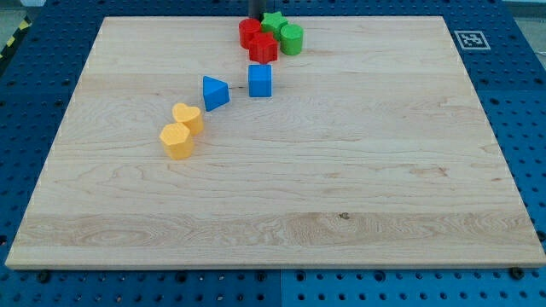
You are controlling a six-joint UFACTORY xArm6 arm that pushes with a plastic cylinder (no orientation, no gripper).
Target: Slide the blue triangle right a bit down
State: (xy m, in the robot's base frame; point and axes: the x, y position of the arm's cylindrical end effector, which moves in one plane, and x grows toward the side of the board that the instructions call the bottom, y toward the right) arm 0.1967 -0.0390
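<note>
The blue triangle (215, 91) lies on the wooden board (341, 170), left of centre in the upper half. A blue cube (260, 80) stands just to its right, with a small gap between them. My tip (256, 16) shows as a dark rod at the view's top edge, just behind the red cylinder (249, 32). It is well behind the blue triangle and apart from it.
A red star (264, 49), a green star (273, 21) and a green cylinder (292, 38) cluster with the red cylinder at the top. A yellow heart (188, 116) and a yellow hexagon (177, 141) sit below left of the triangle. A marker tag (470, 39) is at the top right corner.
</note>
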